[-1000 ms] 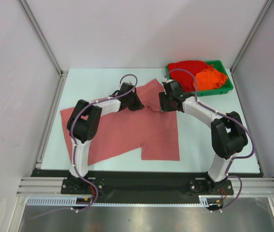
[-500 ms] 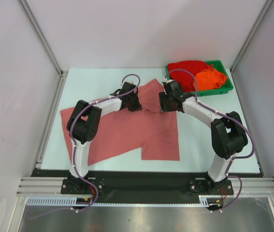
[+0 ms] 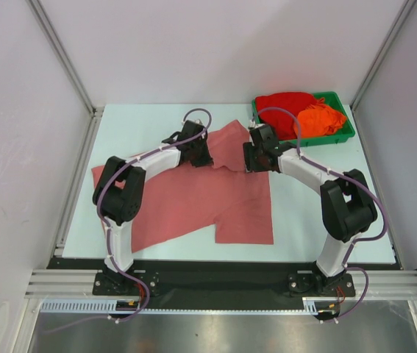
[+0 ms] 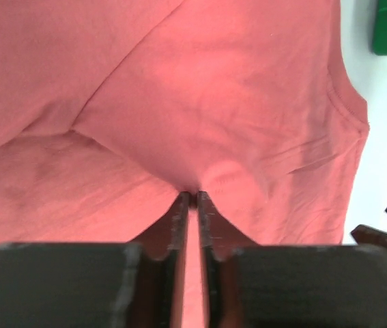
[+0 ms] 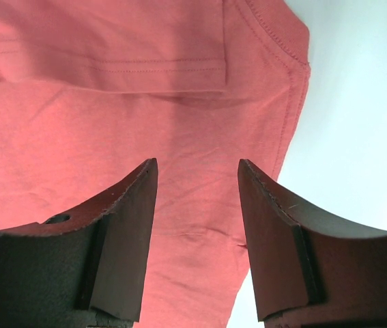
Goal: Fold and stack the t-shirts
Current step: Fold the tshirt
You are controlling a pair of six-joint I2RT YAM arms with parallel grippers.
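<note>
Pointing left gripper (image 3: 207, 157) and right gripper (image 3: 247, 164) at each other over the salmon t-shirt (image 3: 193, 204), cloth spreading behind the fingers. Lying bunched in the green tray (image 3: 340, 137) beyond the right fingers: red t-shirt (image 3: 284, 103), orange t-shirt (image 3: 321, 119).

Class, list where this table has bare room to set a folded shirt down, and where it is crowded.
Bare: pale table far-left, behind the spread salmon cloth t-shirt; also right of it, in front of the green plastic tray. Crowded: the tray, and mid-table.
</note>
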